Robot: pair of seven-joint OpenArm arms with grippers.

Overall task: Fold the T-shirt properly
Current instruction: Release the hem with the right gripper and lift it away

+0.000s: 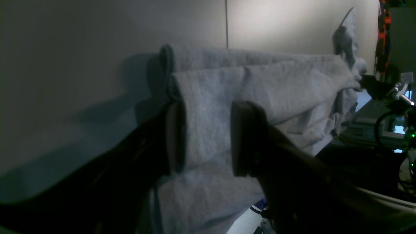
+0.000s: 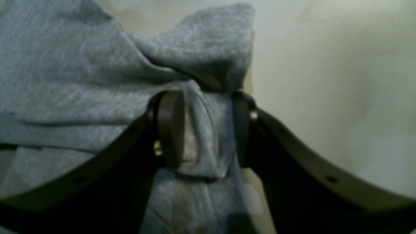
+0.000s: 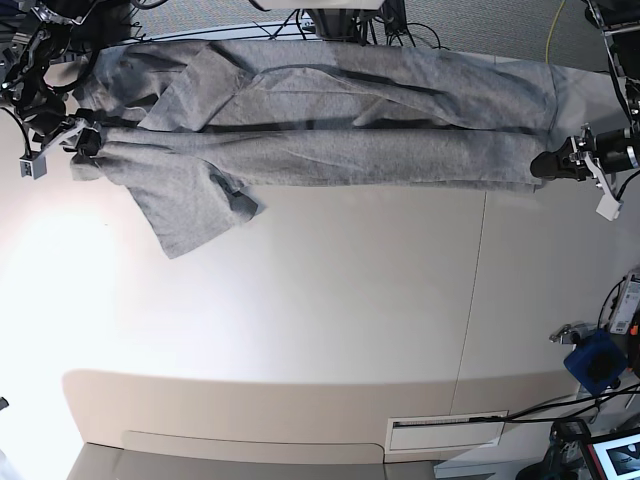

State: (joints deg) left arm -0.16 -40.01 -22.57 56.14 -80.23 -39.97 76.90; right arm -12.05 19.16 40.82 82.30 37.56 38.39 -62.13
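T-shirt [image 3: 330, 130] spans table [image 3: 350, 300] far edge.

Reached in from opposite sides of the base view. Left end effector [image 1: 204, 138] held tilted, fingers [image 1: 242, 139] part open around a fold of the T-shirt [image 1: 260, 87]. Right end effector [image 2: 203, 130] likewise part open around a bunched cloth edge.

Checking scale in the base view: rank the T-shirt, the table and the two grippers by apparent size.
1. table
2. T-shirt
3. left gripper and right gripper: both small at the shirt's ends and look alike, so unranked.
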